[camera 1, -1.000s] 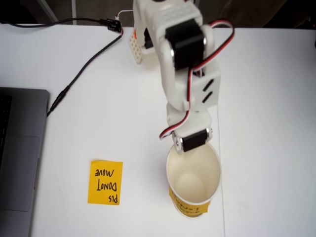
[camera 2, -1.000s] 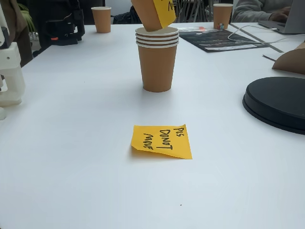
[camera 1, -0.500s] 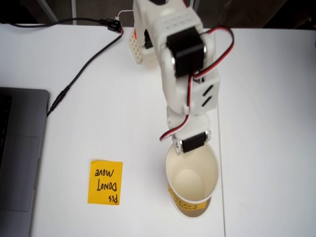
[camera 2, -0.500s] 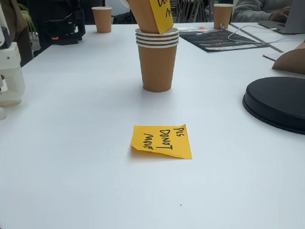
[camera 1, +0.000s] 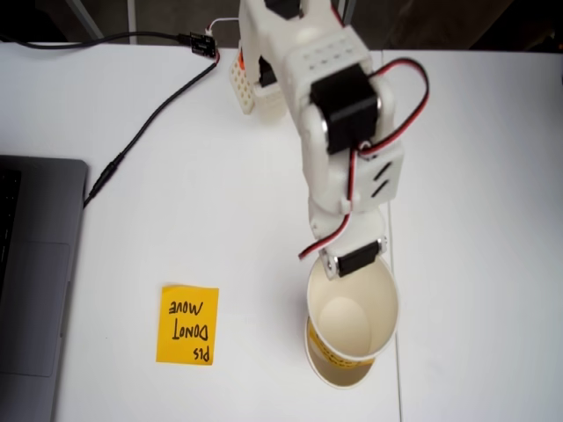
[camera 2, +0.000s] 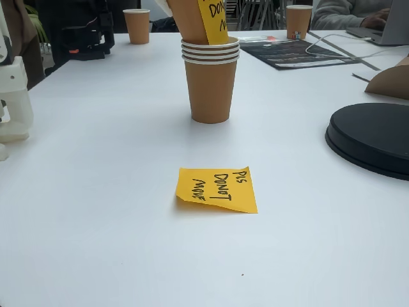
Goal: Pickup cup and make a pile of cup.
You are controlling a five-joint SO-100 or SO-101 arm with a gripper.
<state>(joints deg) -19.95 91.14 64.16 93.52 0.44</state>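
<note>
In a fixed view from above, my gripper (camera 1: 353, 266) is shut on the near rim of a paper cup (camera 1: 352, 321) with a cream inside. Under this cup peeks the rim of the pile of cup (camera 1: 337, 375). In a fixed view from the table's side, the pile (camera 2: 211, 89) is brown outside, with three white rims nested. The held cup (camera 2: 187, 16), which bears a yellow note, leans to the left with its bottom inside the pile's top.
An orange sticky note (camera 1: 187, 323) (camera 2: 217, 189) lies in front of the pile. A grey laptop (camera 1: 35, 272) and a black cable (camera 1: 141, 132) lie on the left. A black disc (camera 2: 374, 137) sits at the right, and two single cups (camera 2: 136, 25) stand far back.
The held cup has come down from above the pile until its bottom is inside the top cup. Seen from above, arm and cup have shifted a little to the right.
</note>
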